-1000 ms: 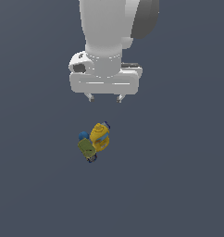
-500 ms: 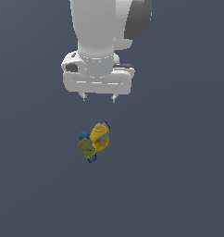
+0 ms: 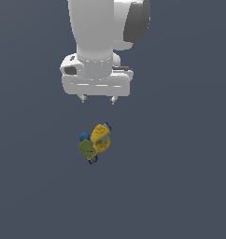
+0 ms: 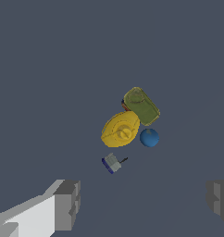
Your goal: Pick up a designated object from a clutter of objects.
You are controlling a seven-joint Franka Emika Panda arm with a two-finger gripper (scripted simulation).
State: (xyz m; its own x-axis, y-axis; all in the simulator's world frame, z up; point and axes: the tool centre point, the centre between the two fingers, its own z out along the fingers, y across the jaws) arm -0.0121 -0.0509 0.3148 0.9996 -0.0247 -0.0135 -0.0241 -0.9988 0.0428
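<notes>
Hand (image 3: 98, 99): released, empty, well above blue ball (image 4: 149, 138), apparently wedged touching yellow bottle (image 4: 120, 129) and green can (image 4: 141, 106).

The small grey-and-blue item (image 4: 112, 163) near the yellow bottle (image 4: 120, 129) is too tiny to identify; the picture's edges crop both gripper fingers (image 4: 219, 199).

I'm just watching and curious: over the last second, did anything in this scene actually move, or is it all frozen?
Only the arm moved: its gripper drifted toward the exterior view's left. Its fingers are apart and hold nothing. The blue ball, yellow bottle and green can stayed huddled in the same spot.
</notes>
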